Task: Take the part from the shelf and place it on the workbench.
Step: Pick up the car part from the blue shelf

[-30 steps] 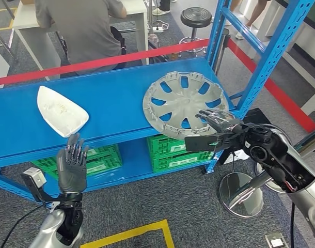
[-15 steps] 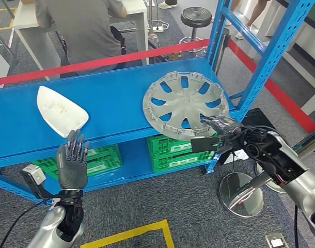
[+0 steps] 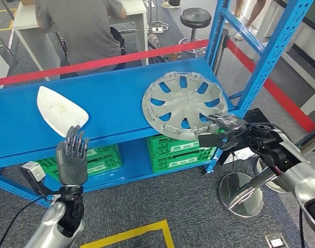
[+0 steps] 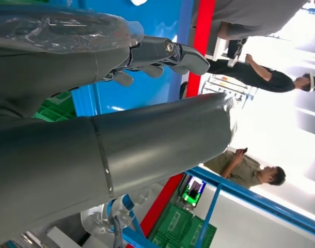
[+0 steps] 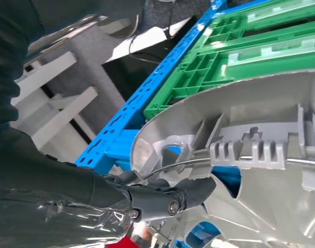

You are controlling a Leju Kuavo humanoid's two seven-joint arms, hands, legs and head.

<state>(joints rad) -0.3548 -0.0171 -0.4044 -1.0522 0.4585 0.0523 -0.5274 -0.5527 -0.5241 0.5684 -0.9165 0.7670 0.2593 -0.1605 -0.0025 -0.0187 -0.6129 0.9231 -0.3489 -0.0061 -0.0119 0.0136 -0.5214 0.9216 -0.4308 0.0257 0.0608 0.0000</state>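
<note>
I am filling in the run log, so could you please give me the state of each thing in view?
Wheel cover: flat on the shelf, near edge overhanging.
Right hand: at the cover's near rim, fingers over it; grip unclear.
Left hand: raised, empty.
White part: untouched on shelf.

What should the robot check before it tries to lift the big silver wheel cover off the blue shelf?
1. Right hand at the near rim of the wheel cover: ok.
2. Fingers touching the wheel cover's rim: ok, seen in the right wrist view.
3. Firm grip on the rim: cannot tell, since the thumb's place is hidden.
4. Wheel cover overhangs the front edge of the blue shelf, leaving room beneath: ok.
5. Left hand empty, raised below the white part, clear of the wheel cover: ok.
6. Blue upright post stands close beside the wheel cover: not ok, lift with care.
</note>
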